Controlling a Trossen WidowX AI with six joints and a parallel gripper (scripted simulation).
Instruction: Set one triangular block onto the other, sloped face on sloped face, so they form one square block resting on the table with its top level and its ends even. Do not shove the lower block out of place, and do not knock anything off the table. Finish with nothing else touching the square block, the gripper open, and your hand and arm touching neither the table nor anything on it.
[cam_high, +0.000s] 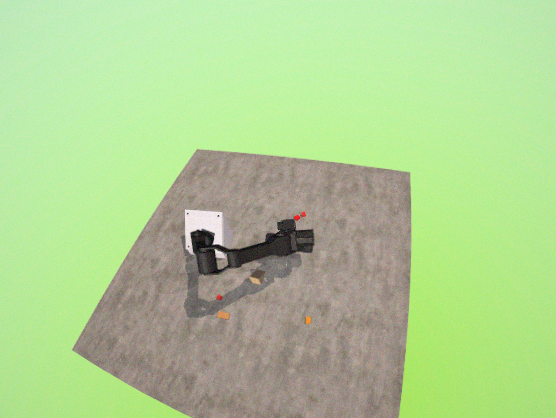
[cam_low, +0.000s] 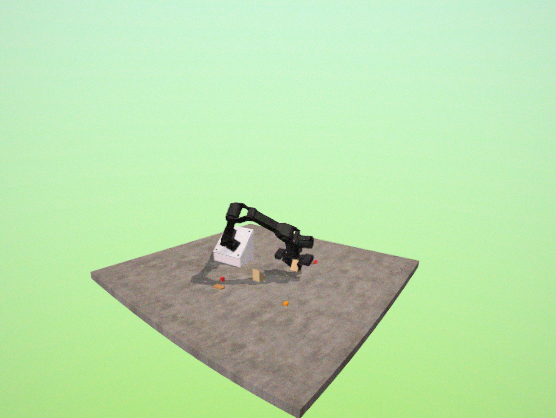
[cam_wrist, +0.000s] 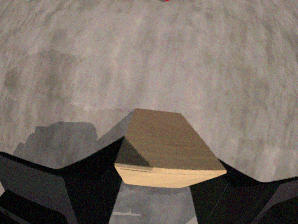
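one black pincer (cam_low: 294, 262) (cam_wrist: 157, 145), clamped on one tan wooden triangular block (cam_low: 294, 265) (cam_wrist: 172, 145); second tan wooden triangular block (cam_high: 257, 277) (cam_low: 257, 275) on grey surface (cam_high: 350, 290) (cam_low: 210, 320) (cam_wrist: 150, 60).

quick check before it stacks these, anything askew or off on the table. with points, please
Nothing looks spilled or damaged. The claw (cam_low: 294, 265) (cam_wrist: 157, 145) grips one triangular block (cam_low: 294, 265) (cam_wrist: 172, 142) while the other (cam_high: 257, 277) (cam_low: 258, 275) rests on the table. The small red and orange pieces lie scattered, but none sits at the table's edge.

triangular blocks (cam_high: 257, 278) (cam_low: 257, 275) (cam_wrist: 172, 145) — two | small red blocks (cam_high: 219, 297) (cam_low: 222, 279) (cam_wrist: 167, 0) — three | orange pieces (cam_high: 308, 320) (cam_low: 286, 303) — two | arm (cam_high: 262, 250) (cam_low: 267, 221) — one
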